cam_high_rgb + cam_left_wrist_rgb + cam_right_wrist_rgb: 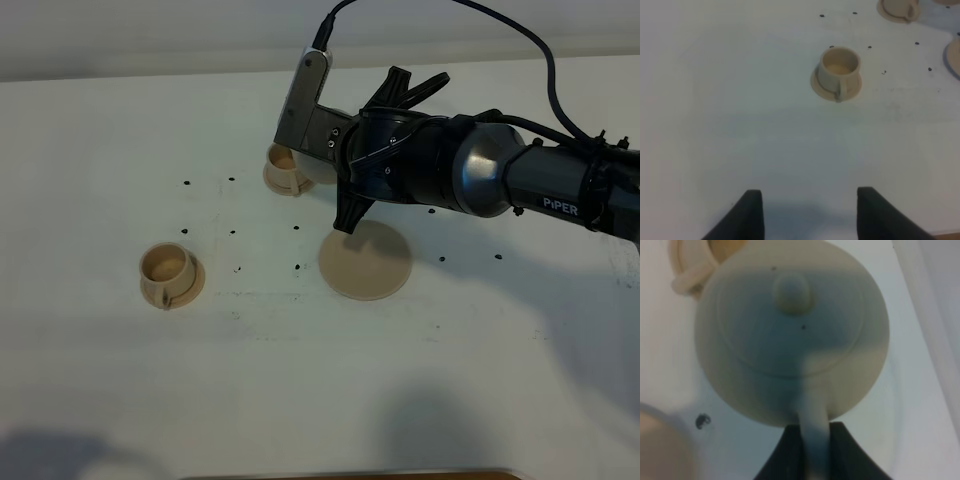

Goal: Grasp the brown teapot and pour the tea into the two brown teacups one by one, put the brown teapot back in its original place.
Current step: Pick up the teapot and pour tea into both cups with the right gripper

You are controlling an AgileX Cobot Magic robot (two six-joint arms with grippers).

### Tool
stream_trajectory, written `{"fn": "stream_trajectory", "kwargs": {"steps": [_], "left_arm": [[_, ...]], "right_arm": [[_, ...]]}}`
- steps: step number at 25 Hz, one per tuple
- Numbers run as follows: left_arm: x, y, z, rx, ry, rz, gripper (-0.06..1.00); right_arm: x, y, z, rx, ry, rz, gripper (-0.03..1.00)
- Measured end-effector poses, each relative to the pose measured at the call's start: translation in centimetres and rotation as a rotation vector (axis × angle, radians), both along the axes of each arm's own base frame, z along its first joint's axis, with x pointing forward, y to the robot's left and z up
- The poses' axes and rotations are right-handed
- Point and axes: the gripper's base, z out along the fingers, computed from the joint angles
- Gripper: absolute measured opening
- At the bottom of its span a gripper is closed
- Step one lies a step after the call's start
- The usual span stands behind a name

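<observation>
The brown teapot (790, 330) fills the right wrist view, seen from above with its knobbed lid. My right gripper (815, 440) is shut on its loop handle. In the exterior high view the right gripper (338, 160) reaches across the middle and hides most of the teapot (318, 170), held right next to the far teacup (287, 170), which also shows in the right wrist view (690, 270). The second teacup (170, 275) sits on its saucer at the left and shows in the left wrist view (839, 72). The wide round saucer (365, 262) lies bare. My left gripper (810, 215) is open, empty, high over the table.
The white table (120, 130) carries small black dots (232, 233) around the cups. The right arm's dark body (480, 175) and its cable stretch over the table's right side. The table's front edge (350, 474) shows at the bottom.
</observation>
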Motion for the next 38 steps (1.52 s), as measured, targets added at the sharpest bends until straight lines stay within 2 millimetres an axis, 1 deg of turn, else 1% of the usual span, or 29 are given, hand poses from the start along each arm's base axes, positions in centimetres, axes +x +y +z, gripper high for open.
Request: {"fn": "stream_trajectory", "kwargs": {"steps": [13,18,21,32,38], "left_arm": [[0.0,0.0,0.0,-0.001,0.0,0.0,0.49],[0.0,0.0,0.0,-0.001,0.0,0.0,0.49],[0.0,0.0,0.0,-0.001,0.0,0.0,0.49],[0.0,0.0,0.0,-0.001,0.001,0.0,0.49],[0.0,0.0,0.0,0.0,0.0,0.0,0.49]], "right_arm": [[0.3,0.0,0.3,-0.058,-0.048,0.053,0.09],[0.5,0.1,-0.5,-0.089,-0.05,0.073,0.09],[0.6,0.2,-0.6,-0.099,-0.059,0.09,0.09],[0.9,0.1,-0.2,-0.182,-0.118,0.141,0.09],[1.1,-0.2,-0.1,-0.212,-0.132,0.138,0.09]]}}
